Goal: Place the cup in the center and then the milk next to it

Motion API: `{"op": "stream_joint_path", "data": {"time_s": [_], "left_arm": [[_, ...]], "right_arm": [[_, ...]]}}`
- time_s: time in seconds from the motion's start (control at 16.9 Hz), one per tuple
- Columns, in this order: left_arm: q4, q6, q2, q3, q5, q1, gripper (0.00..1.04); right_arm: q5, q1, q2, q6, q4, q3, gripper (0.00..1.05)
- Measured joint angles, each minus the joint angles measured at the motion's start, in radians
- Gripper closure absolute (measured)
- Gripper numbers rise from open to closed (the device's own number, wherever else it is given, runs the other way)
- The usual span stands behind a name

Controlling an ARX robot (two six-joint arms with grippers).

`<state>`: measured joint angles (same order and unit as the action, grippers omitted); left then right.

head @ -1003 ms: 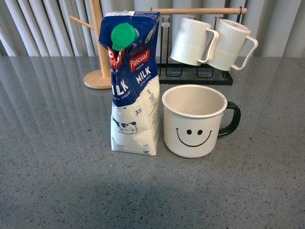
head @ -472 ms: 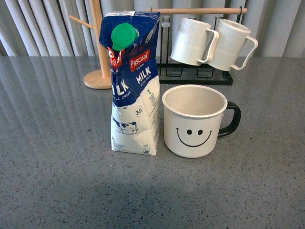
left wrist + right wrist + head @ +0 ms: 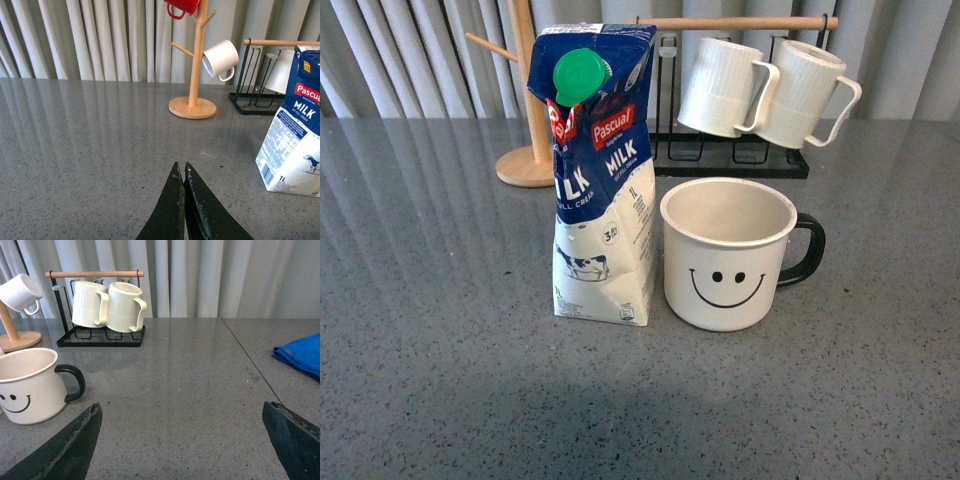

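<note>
The cup (image 3: 728, 255), a white mug with a black smiley face and black handle, stands upright mid-table; the right wrist view also catches the cup (image 3: 30, 385). Right beside it, on its left in the front view, the blue-and-white Pascual milk (image 3: 600, 180) carton with its green cap stands upright; the left wrist view shows the milk (image 3: 297, 135) too. Neither arm shows in the front view. My left gripper (image 3: 181, 166) is shut with nothing between its jaws, low over the table and away from the carton. My right gripper (image 3: 182, 406) is open and empty, off to the cup's side.
A black wire rack (image 3: 730, 160) with two ribbed white mugs (image 3: 765, 90) stands behind the cup. A wooden mug tree (image 3: 192, 105) holds a small white cup (image 3: 221, 58) and a red cup (image 3: 182, 7). A blue cloth (image 3: 300, 355) lies on the table's right side.
</note>
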<state>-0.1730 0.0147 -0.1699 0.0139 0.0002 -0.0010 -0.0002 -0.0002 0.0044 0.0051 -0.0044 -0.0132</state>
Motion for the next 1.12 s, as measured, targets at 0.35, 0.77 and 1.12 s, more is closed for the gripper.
{"op": "stream_joint_path", "data": {"time_s": [0.35, 0.77, 1.12], "left_arm": [[0.182, -0.001, 0.159, 0.001, 0.000, 0.000, 1.04], [0.177, 0.000, 0.159, 0.001, 0.000, 0.000, 0.62], [0.177, -0.001, 0.159, 0.001, 0.000, 0.000, 0.07]], "right_arm": [[0.000, 0.000, 0.000, 0.000, 0.000, 0.000, 0.07], [0.000, 0.000, 0.000, 0.000, 0.000, 0.000, 0.07], [0.000, 0.000, 0.000, 0.000, 0.000, 0.000, 0.07]]}}
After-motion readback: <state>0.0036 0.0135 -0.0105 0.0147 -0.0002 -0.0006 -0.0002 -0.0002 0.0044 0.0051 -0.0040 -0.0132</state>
